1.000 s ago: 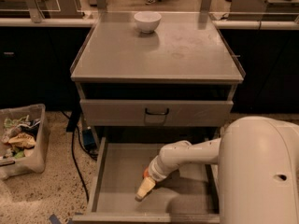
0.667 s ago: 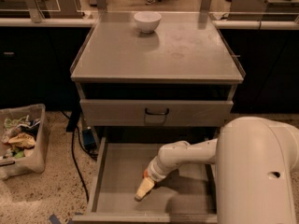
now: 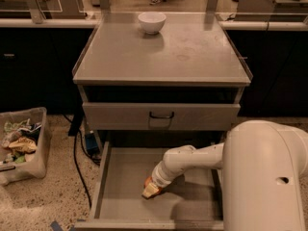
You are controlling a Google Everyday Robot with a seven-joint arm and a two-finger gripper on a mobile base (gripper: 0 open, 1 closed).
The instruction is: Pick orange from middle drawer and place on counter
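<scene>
The middle drawer (image 3: 122,177) is pulled out below the cabinet, its grey floor bare. My white arm reaches down into it from the right. My gripper (image 3: 150,191) rests low on the drawer floor near the middle front. A small patch of the orange (image 3: 148,182) shows right at the gripper, mostly hidden by it. The grey counter (image 3: 144,57) lies above, with faint ring marks.
A white bowl (image 3: 151,22) stands at the back of the counter. A closed drawer face with a black loop handle (image 3: 161,115) sits above the open drawer. A clear bin of clutter (image 3: 21,143) and a black cable (image 3: 76,162) are on the floor at left.
The gripper has shifted very slightly in the drawer; the arm otherwise holds its place.
</scene>
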